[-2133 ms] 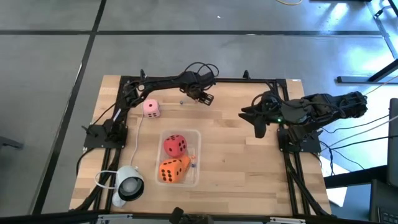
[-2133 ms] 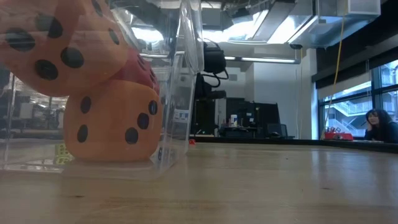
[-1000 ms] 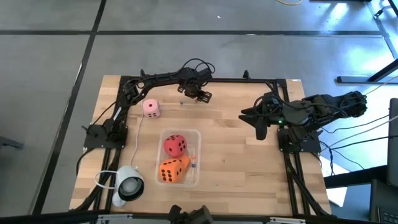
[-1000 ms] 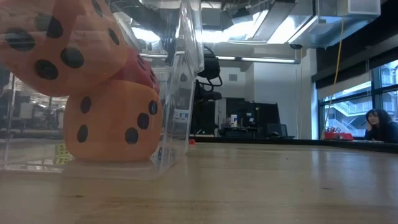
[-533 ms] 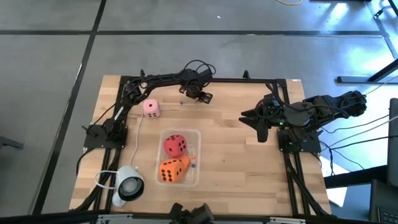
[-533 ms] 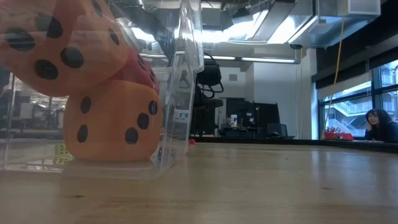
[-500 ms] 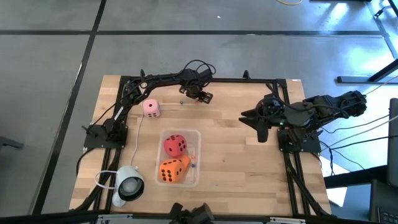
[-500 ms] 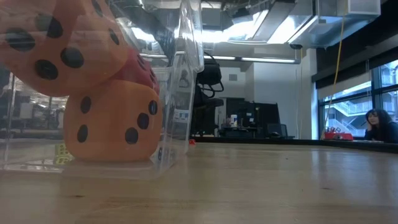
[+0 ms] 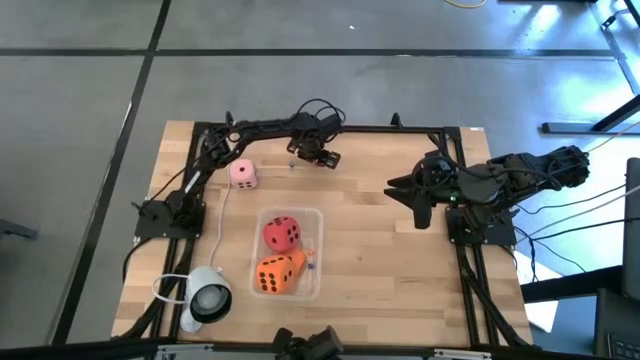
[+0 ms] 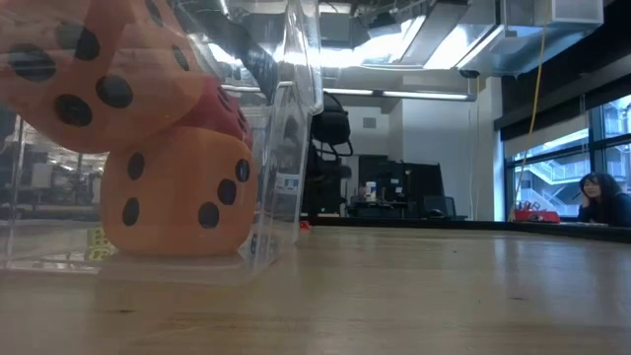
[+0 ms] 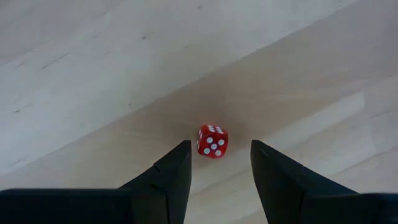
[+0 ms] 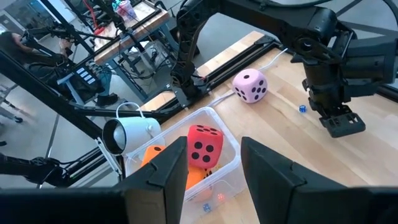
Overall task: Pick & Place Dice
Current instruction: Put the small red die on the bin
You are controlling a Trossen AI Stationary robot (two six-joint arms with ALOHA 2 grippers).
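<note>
My left gripper (image 9: 323,157) hovers open over the far part of the table. In its wrist view a tiny red die with white pips (image 11: 212,141) lies on the wood between my left gripper's (image 11: 221,145) open fingers, untouched. The pale pink die (image 9: 243,173) rests on the table to the left of it. A red die (image 9: 281,233) and orange dice (image 9: 277,273) sit in a clear container (image 9: 320,250); in the low view one orange die (image 10: 79,64) lies on another (image 10: 182,197). My right gripper (image 9: 405,198) waits open at the table's right.
A white lamp-like device (image 9: 208,297) stands at the near left corner, its cable running toward the pink die. A tiny blue die (image 12: 301,109) lies near the left gripper. Small bits lie in the container's right side (image 9: 310,262). Bare wood lies between the container and the right arm.
My left gripper has sunk slightly toward the table near the far edge, still open. The dice have kept still, and the right arm has shifted slightly.
</note>
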